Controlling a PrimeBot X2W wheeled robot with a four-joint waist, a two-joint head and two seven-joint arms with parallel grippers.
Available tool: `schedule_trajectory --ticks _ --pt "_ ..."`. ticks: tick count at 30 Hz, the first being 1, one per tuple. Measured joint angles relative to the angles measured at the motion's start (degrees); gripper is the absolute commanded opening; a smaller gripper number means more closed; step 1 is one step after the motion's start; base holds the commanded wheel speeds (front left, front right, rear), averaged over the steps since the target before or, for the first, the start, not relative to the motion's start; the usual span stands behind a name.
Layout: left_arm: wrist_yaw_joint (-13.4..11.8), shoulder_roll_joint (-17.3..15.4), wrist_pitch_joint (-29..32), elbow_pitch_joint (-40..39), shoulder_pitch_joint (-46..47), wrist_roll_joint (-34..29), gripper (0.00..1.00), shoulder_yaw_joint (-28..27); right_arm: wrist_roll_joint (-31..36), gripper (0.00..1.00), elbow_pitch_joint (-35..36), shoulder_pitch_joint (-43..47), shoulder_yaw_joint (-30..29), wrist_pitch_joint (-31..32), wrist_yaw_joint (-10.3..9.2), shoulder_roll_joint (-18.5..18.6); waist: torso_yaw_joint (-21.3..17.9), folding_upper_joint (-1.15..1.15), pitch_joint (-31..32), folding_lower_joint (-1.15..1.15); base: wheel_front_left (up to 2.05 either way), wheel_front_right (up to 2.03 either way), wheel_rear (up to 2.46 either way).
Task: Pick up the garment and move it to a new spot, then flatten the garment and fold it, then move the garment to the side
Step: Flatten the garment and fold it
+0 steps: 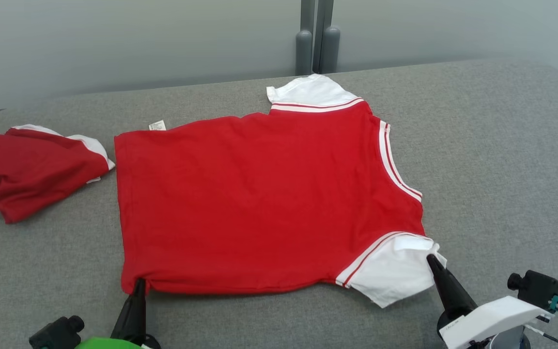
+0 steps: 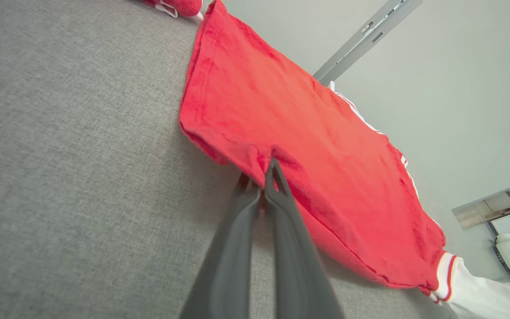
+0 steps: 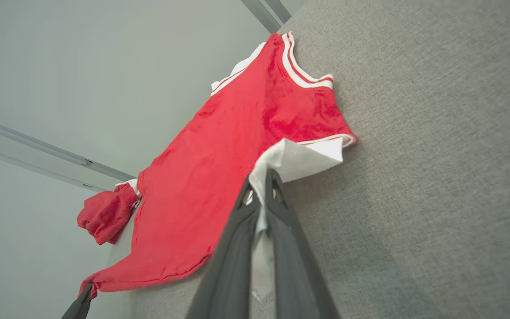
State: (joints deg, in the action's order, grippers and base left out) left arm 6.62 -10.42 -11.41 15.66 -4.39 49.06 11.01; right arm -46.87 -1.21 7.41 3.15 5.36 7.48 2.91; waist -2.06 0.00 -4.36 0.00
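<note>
Well, the grey cloth-covered surface [image 1: 502, 145] spreads wide before me. The garment [image 1: 259, 203], a red shirt with white sleeves, lies nearly flat across the middle of it. Its hem is turned toward my left and its striped collar [image 1: 397, 165] toward my right. The red cloth is mostly smooth, with slight rumpling along the edge nearest me.

At the far left of the surface sits a second garment [image 1: 27, 174], also red with white trim, bunched into a loose heap. It lies just beside the far corner of the hem; I cannot tell whether the two touch.

The far sleeve [image 1: 308, 92] lies flat near the back edge of the surface. The near sleeve [image 1: 395, 276] is creased, with its outer edge pulled up toward me.

My right hand [image 1: 431, 259] is at the lower right, its dark fingers pressed together on the edge of the near sleeve. In the right wrist view the white cloth runs down between the two fingers [image 3: 281, 208].

My left hand [image 1: 138, 286] is at the lower left, pinching the near corner of the hem. In the left wrist view the red cloth gathers into a small fold where the fingers [image 2: 277, 181] meet.

A small white label [image 1: 157, 125] pokes out from the garment's far edge, near the hem.
</note>
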Motion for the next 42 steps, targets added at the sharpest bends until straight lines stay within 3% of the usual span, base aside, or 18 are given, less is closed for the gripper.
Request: schedule_trajectory --ticks 5,13,23,36,37,38,39,40,41,42 --pt "0.37 0.98 1.76 0.14 2.94 4.58 0.00 -0.44 0.20 0.00 -0.25 -2.89 -0.13 -1.27 0.00 -0.02 0.25 0.00 -0.12 0.00 0.00 0.00 0.00" --pt "0.34 1.94 4.27 4.80 10.42 6.61 0.00 -0.38 3.41 0.00 -5.13 -10.77 -0.69 -3.58 0.00 -0.03 0.54 0.00 -1.68 0.00 0.00 0.00 0.00" --pt "-1.71 2.38 2.74 17.09 23.27 5.37 0.00 -1.27 12.76 0.00 -19.79 -28.69 0.69 -7.15 0.00 -0.04 0.57 0.00 -6.88 0.00 0.00 0.00 0.00" --pt "-0.82 3.83 0.19 26.16 31.07 4.68 0.00 -0.09 15.01 0.00 -37.64 -42.56 5.64 -12.21 0.01 -0.07 2.30 0.00 -10.26 0.01 0.00 0.00 0.00" --pt "-0.70 3.88 -0.08 26.61 31.34 4.66 0.07 0.00 14.96 0.00 -38.66 -43.18 6.00 -12.67 0.00 -0.09 2.41 0.00 -10.33 0.01 0.00 0.00 0.00" --pt "-0.58 3.89 -0.33 26.93 31.58 4.55 0.36 0.07 14.96 0.10 -39.50 -43.76 6.38 -13.27 0.00 -0.09 2.49 0.00 -10.40 0.00 0.00 0.00 0.00" --pt "-0.57 3.91 -0.40 27.18 31.81 4.48 0.82 0.15 14.86 0.38 -40.29 -44.31 6.69 -14.01 0.00 -0.09 2.56 0.00 -10.44 0.01 0.00 0.00 0.00" --pt "-0.53 3.93 -0.73 27.29 31.98 4.25 1.00 0.38 14.70 0.84 -41.06 -44.83 7.05 -14.61 0.00 -0.08 2.59 0.00 -10.47 0.01 0.00 0.00 0.00" --pt "-0.46 3.96 -0.80 27.32 32.10 4.12 1.00 0.65 14.70 1.00 -41.69 -45.28 7.55 -15.24 0.00 -0.05 2.61 0.00 -10.49 0.01 0.00 0.00 0.00" --pt "-0.32 3.97 -0.87 27.32 32.13 3.98 1.00 0.89 14.68 1.00 -42.23 -45.63 8.04 -15.78 0.01 -0.05 2.61 0.00 -10.51 0.01 0.00 0.00 0.00"
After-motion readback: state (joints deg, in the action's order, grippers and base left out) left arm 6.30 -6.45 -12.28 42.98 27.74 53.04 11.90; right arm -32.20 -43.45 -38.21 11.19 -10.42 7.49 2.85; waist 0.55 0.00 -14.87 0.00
